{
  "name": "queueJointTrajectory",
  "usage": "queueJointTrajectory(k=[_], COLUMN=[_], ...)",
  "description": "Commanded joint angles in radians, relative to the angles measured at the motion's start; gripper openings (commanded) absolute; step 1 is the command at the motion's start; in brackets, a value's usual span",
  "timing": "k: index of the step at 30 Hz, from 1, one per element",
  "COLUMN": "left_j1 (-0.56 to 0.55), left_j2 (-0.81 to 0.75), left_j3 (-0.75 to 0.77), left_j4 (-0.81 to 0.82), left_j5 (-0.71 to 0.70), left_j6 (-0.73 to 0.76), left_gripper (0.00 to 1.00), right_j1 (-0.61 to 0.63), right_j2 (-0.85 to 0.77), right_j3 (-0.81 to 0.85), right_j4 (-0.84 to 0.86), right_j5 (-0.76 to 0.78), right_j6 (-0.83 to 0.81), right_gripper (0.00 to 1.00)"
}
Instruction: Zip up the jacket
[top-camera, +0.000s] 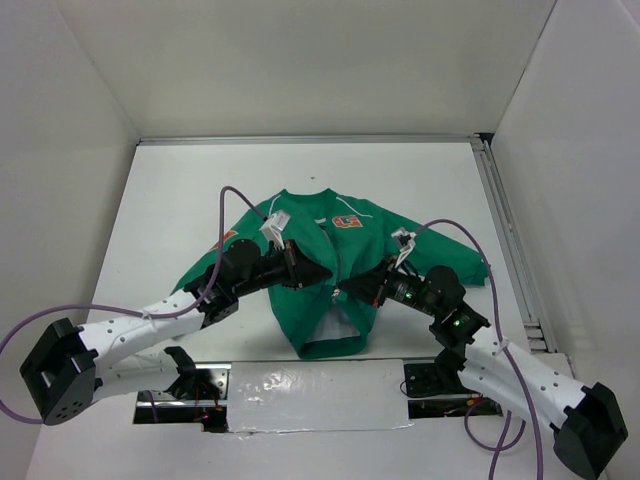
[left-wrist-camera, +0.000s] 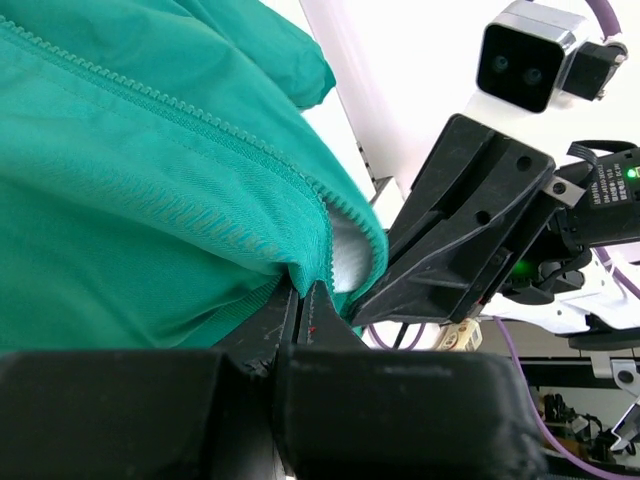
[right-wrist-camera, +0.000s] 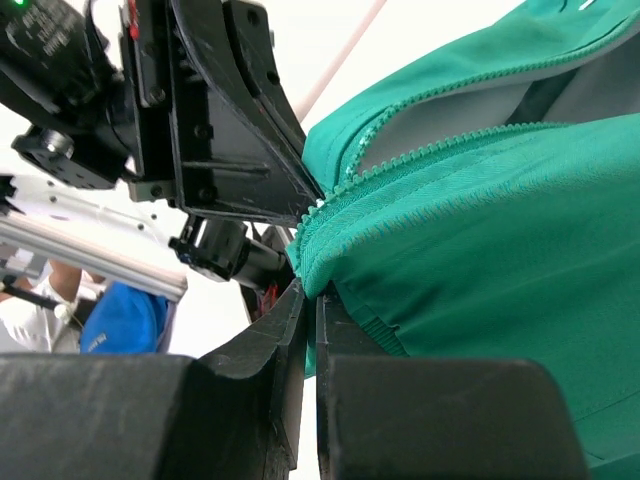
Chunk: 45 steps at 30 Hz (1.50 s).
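Left gripper (left-wrist-camera: 302, 298) is closed, pinching the jacket (top-camera: 310, 318) at its zipper edge. Right gripper (right-wrist-camera: 310, 292) does likewise. Both arms angle inward to frame centre.

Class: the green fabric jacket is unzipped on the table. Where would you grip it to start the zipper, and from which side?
Grip the green fabric jacket at a front panel's bottom hem corner, beside the zipper teeth, coming from the hem side: the teeth end there, and the hem's thin folded edge suits a pinch.
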Motion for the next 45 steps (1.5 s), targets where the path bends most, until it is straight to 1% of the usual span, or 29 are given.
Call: queueJointTrajectory(k=[1, 9, 13, 19, 22, 25, 28, 34, 39, 45], left_j1=[-0.010, -0.028, -0.043, -0.048, -0.048, -0.048, -0.056, -0.085, -0.097, -0.108], left_j2=[-0.033, -0.017, -0.014, -0.017, -0.019, -0.025, -0.025, -0.025, -0.042, -0.056], left_j3=[-0.013, -0.004, 0.004, 0.003, 0.009, 0.004, 0.009, 0.006, -0.003, 0.000], left_j4=[0.080, 0.093, 0.085, 0.070, 0.041, 0.045, 0.025, 0.037, 0.041, 0.028], left_j5=[-0.026, -0.026, -0.058, -0.090, -0.106, -0.115, -0.136, -0.172, -0.190, -0.189], left_j6=[-0.013, -0.011, -0.001, -0.008, -0.022, -0.025, -0.036, -0.042, -0.036, -0.042], left_gripper=[0.00, 0.00, 0.00, 0.00, 0.00, 0.00, 0.00, 0.00, 0.00, 0.00], right_j1=[-0.014, -0.017, -0.018, -0.020, -0.020, -0.021, -0.023, -0.021, -0.023, -0.024], right_j2=[-0.037, -0.028, -0.017, -0.016, -0.028, -0.035, -0.034, -0.017, -0.022, -0.011], right_j3=[-0.013, -0.004, -0.004, 0.005, 0.004, 0.008, 0.004, 0.005, 0.002, 0.019], right_j4=[0.043, 0.046, 0.080, 0.075, 0.070, 0.052, 0.072, 0.098, 0.104, 0.057], right_j5=[0.012, 0.021, 0.015, -0.014, -0.013, -0.008, -0.017, -0.031, 0.009, 0.056], right_j6=[0.022, 0.036, 0.042, 0.037, 0.034, 0.028, 0.037, 0.046, 0.050, 0.022], right_gripper=[0.00, 0.00, 0.00, 0.00, 0.00, 0.00, 0.00, 0.00, 0.00, 0.00])
